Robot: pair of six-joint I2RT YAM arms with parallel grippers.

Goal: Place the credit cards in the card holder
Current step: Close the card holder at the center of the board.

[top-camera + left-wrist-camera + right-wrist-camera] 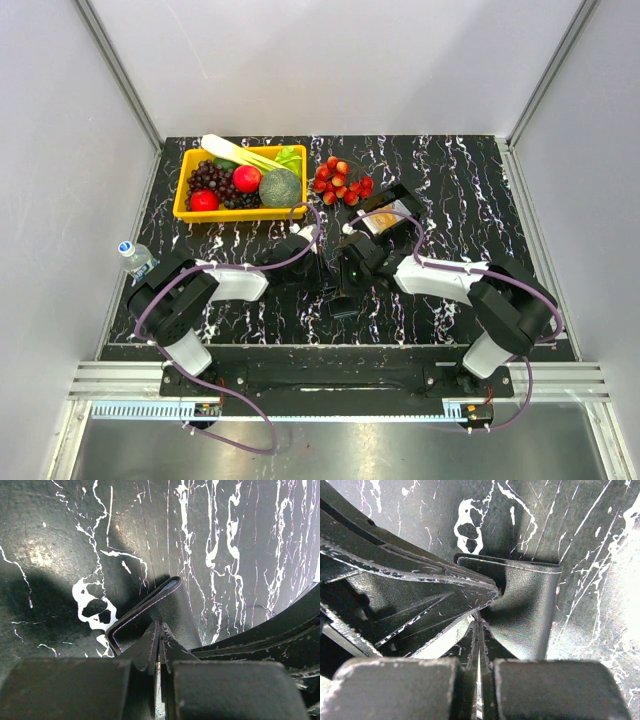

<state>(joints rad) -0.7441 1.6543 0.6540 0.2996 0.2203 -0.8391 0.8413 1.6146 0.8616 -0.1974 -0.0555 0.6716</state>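
The black card holder (162, 605) lies on the marble table between both arms, mostly hidden under them in the top view (343, 304). My left gripper (159, 632) is shut, pinching one flap of the holder; in the top view it is at centre (326, 272). My right gripper (479, 622) is shut on the holder's (530, 615) other flap, which bends up toward the fingertips; it also shows from above (346, 285). The tan credit cards (387, 221) lie in a black open tray (403, 196) behind the right gripper. The holder's light-blue inside shows a little at the open fold.
A yellow basket (183, 196) of fruit and vegetables stands at the back left, with a pile of strawberries (343, 180) next to it. A small water bottle (135, 257) stands at the table's left edge. Grey walls close in three sides.
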